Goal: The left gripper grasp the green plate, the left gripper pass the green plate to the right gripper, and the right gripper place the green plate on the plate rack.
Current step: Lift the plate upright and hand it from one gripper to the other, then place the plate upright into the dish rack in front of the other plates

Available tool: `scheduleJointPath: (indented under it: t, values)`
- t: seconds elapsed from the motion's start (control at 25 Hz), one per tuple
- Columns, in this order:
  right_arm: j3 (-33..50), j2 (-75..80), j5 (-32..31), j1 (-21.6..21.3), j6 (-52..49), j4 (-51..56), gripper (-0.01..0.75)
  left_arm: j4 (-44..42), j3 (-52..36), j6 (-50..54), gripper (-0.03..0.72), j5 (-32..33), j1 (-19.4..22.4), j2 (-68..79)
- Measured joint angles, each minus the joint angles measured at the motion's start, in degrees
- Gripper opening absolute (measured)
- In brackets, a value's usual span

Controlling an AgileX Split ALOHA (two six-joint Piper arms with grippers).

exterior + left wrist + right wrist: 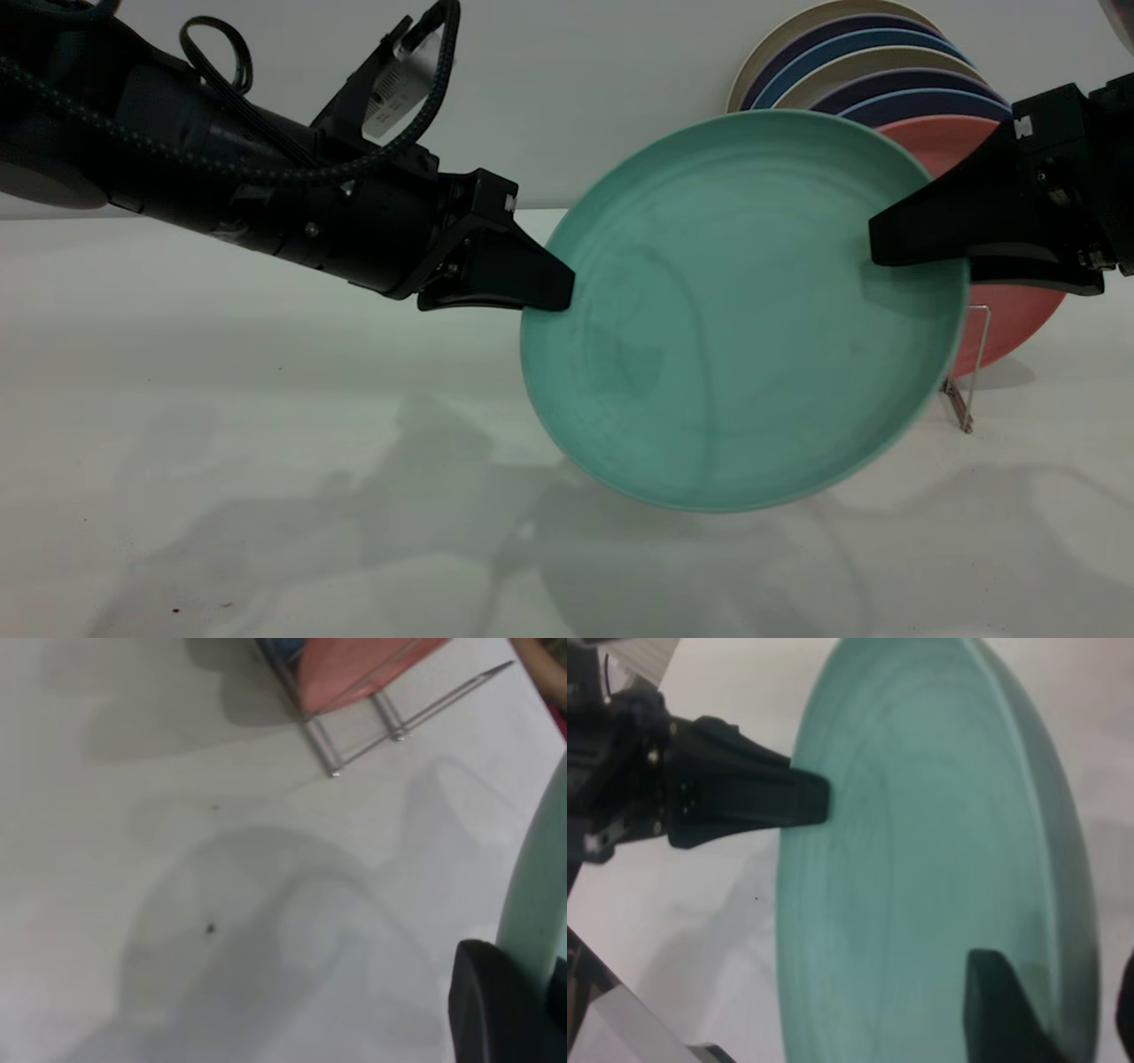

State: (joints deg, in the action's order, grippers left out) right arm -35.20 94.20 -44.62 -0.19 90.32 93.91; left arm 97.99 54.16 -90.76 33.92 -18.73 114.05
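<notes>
Green plate (744, 310): held clear above the table (221, 443), tilted nearly upright, its concave face toward the exterior camera; it spans the gap between the two grippers.
Left gripper (554, 292): reaches in from the left side of the exterior view; fingers pressed onto the plate's left rim, one finger on the face and the rim edge passing between them, as the left wrist view shows (509, 1005).
Right gripper (877, 244): reaches in from the right side; its fingers straddle the plate's right rim, one finger lying over the face. The right wrist view (1050, 1010) shows a finger on each side of the rim; whether they press on it cannot be told.
Plate rack (966, 390): behind and below the right gripper, standing on the table; only its near wire end shows past the plate.
Salmon-pink plate (1019, 328): upright in the rack, directly behind the right gripper.
Other plates (877, 66): upright in a row behind the pink one, above the right gripper's fingers.
</notes>
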Motion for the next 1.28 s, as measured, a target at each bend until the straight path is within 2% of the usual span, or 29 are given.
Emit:
scheduleJointPath:
  t: [0.16,0.32,0.44,0.52,0.64,0.76,0.92,1.0,1.12,1.28]
  values:
    - [0.0,0.0,-0.3,0.0,-0.7,-0.5,0.161,0.0,0.0,-1.0,0.014,1.9,0.0,0.0]
    - [0.0,0.0,1.7,-0.2,-0.8,-1.6,0.085,0.0,0.0,-1.1,0.025,3.5,0.1,0.0]
    - [0.0,0.0,2.6,-0.4,-0.8,-2.2,0.074,-0.1,0.0,-1.1,0.053,5.4,0.2,0.0]
    - [0.0,0.0,3.9,-0.4,-0.8,-2.6,0.063,-0.1,0.0,-1.0,0.097,7.3,0.2,0.0]
    - [0.0,0.0,4.5,-0.4,-0.8,-3.0,0.059,-0.1,0.0,-0.8,0.22,10.9,0.3,0.0]
    - [0.0,0.0,4.4,-0.4,-0.8,-3.2,0.059,-0.7,0.0,0.4,0.381,14.4,0.8,0.0]
    - [0.0,0.0,3.4,-0.4,-0.8,-4.1,0.059,-6.6,0.0,3.7,0.525,17.8,2.3,0.0]
    - [0.0,0.0,3.1,-0.3,-0.8,-4.6,0.059,-11.3,0.0,6.2,0.563,19.4,3.8,0.0]
    - [0.0,0.0,4.1,-0.3,-0.8,-4.4,0.059,-18.3,0.0,9.7,0.579,19.9,7.3,0.0]
    - [0.0,0.0,4.8,-0.3,-0.8,-4.3,0.059,-22.5,0.0,12.9,0.582,14.6,12.8,0.0]
